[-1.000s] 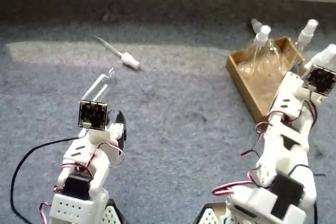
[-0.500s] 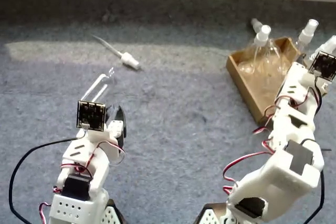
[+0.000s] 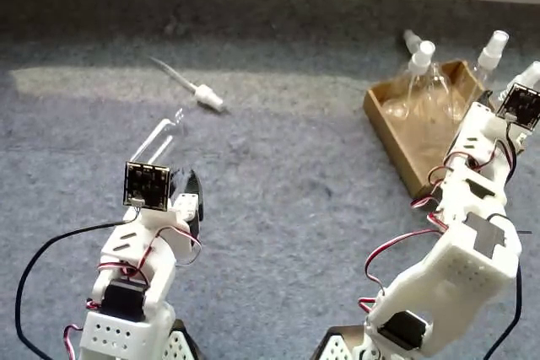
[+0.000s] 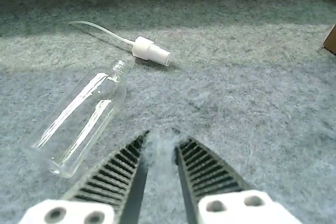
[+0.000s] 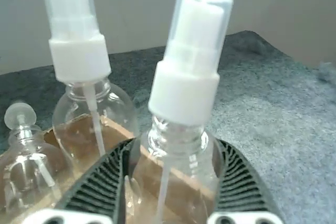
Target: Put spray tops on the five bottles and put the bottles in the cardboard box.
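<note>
Right claw (image 5: 172,148) gripped a clear, spray-capped plastic bottle (image 5: 184,93) at the brown cardboard box (image 3: 388,137) beside other capped bottles (image 5: 79,61). Left claw (image 4: 160,135), parted and empty, hung by the uncapped clear bottle (image 4: 79,119) and loose white spray top (image 4: 149,51), both evidently outstanding.

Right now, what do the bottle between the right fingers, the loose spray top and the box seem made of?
Held bottle: clear glossy plastic, possibly glass; its inner tube shows through. Loose spray top: opaque white plastic, thin translucent tube. Cardboard box: matte brown board.
</note>
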